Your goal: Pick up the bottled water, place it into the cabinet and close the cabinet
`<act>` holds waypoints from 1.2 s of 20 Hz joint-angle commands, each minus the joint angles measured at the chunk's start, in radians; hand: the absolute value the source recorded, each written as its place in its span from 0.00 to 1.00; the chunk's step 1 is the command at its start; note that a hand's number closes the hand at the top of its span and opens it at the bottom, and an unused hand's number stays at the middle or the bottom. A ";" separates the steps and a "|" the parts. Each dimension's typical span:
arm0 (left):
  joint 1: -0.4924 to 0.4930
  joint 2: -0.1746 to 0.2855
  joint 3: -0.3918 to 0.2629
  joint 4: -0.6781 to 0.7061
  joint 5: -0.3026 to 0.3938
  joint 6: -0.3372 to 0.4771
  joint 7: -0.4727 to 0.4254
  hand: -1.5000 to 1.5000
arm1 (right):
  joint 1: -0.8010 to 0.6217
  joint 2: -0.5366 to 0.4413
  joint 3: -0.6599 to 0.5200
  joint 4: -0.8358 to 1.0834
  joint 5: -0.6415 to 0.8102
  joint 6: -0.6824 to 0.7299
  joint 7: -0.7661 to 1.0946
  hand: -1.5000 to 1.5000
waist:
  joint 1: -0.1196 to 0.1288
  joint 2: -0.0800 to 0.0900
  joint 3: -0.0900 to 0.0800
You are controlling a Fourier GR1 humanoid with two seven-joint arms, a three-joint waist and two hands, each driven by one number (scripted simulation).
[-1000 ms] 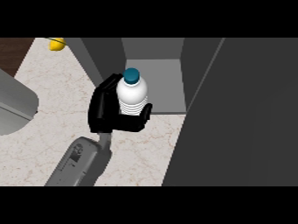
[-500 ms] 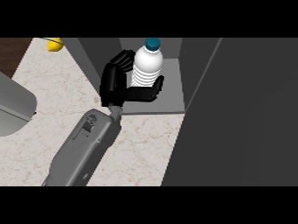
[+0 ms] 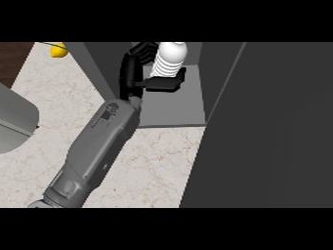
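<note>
- White ribbed bottled water, head view: tilted, its top leaning to the right, inside the cabinet opening, nearer its left wall. Its top is cut off by the view's upper edge, so the cap is not seen.
- Left robot hand is grasping the bottled water. The black palm is against its left side, fingers are curled round the far side, and the thumb lies across the near side.
- Can't tell if the bottled water's base touches the cabinet's grey floor; the thumb hides the lower part.
- Grey forearm comes in from the lower left edge and slants up-right over the table to the cabinet's front lip.
- Table top is pale beige marble.
- Cabinet is open, with a grey inside. A wide dark grey panel fills the view's right side, from the opening's right edge down to the lower edge.
- Small yellow thing at the table's far left, partly cut off, well apart from the hand.
- Dark brown strip beyond the table, upper left.
- Large grey rounded shape at the left edge; can't tell what it is.
</note>
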 commanded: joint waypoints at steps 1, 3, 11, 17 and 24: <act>-0.046 -0.002 -0.011 0.078 -0.017 0.054 0.015 1.00 | 0.070 -0.030 0.039 -0.122 0.060 -0.005 0.031 0.00 | 0.003 -0.004 0.000; -0.119 -0.002 -0.001 0.191 0.030 0.066 -0.028 1.00 | 0.043 -0.022 0.040 -0.064 0.035 0.018 -0.013 0.00 | -0.010 0.002 0.000; -0.208 -0.002 0.024 0.411 -0.058 0.135 -0.088 1.00 | 0.016 -0.017 0.016 -0.094 0.017 0.005 0.027 0.00 | -0.017 0.007 0.000; -0.243 0.010 0.090 0.533 -0.049 0.127 -0.155 1.00 | 0.055 -0.053 0.002 -0.096 -0.016 0.014 -0.039 0.00 | -0.030 0.013 0.000; -0.226 -0.002 0.102 0.600 -0.042 0.151 -0.213 1.00 | 0.055 -0.043 0.023 -0.065 -0.016 0.012 -0.052 0.00 | -0.030 0.012 0.000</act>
